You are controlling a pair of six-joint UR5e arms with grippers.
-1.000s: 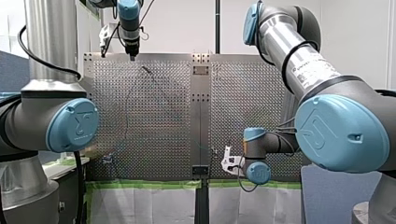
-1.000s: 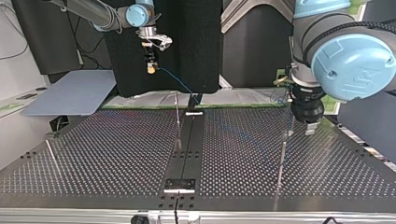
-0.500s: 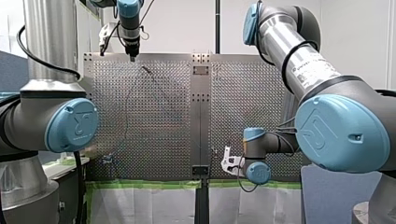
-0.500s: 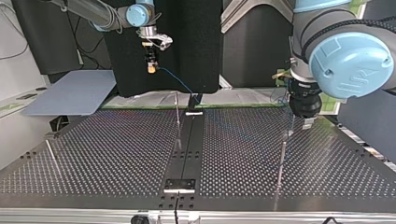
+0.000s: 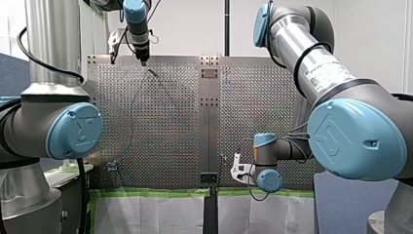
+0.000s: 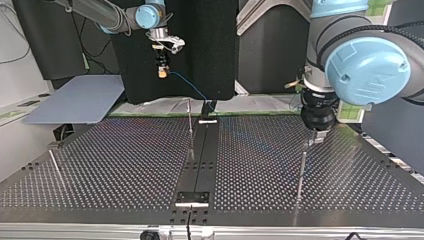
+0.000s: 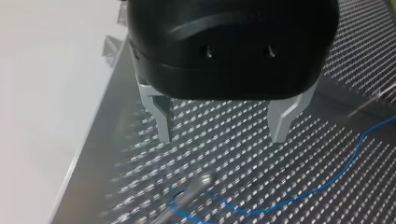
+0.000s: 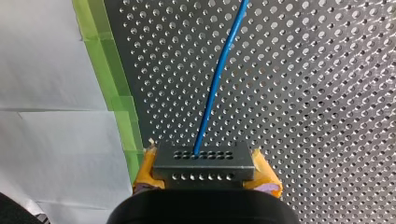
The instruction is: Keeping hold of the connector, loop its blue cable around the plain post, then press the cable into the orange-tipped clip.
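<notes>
Count on the desk: one connector, one blue cable, and three slim metal posts, at and. Claws: two, my left claw and my right claw.

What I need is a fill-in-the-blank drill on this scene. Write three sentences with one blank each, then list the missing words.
1. My right hand is shut on the ___.
2. The cable that runs out from it over the perforated table is coloured ___.
3. My left hand is open and holds ___.

Missing words: connector; blue; nothing.
</notes>
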